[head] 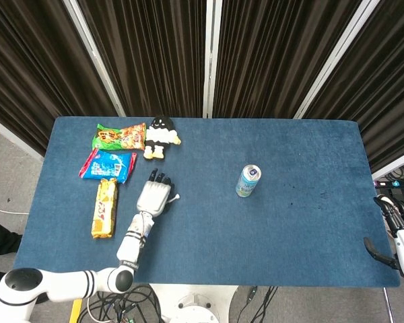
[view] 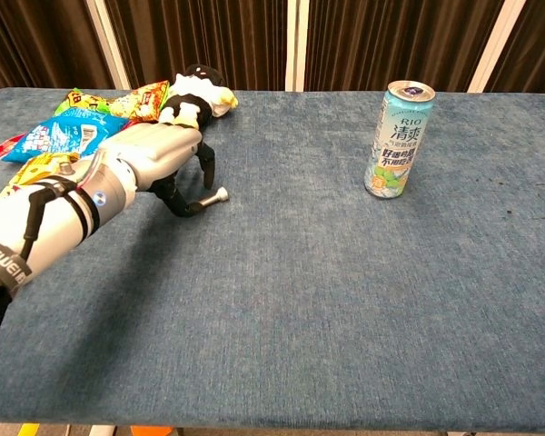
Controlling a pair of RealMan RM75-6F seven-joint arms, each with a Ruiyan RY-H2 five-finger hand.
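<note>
Head view: the left hand [head: 155, 196] lies palm-down on the blue bench [head: 289, 242], its fingers curled over a small metal bolt [head: 176, 197] whose end pokes out beside it. The right hand [head: 398, 235] hangs off the bench's edge, fingers loosely apart, holding nothing.

Chest view: the left hand [view: 154, 159] touches the bolt [view: 211, 198] with its thumb, its dark fingers not yet closed on it, the bolt's head resting on the bench.

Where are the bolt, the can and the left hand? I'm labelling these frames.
bolt [view: 213, 197], chest view, on its shaft.
can [view: 399, 141], chest view, on its label.
left hand [view: 159, 156], chest view, on its back.
</note>
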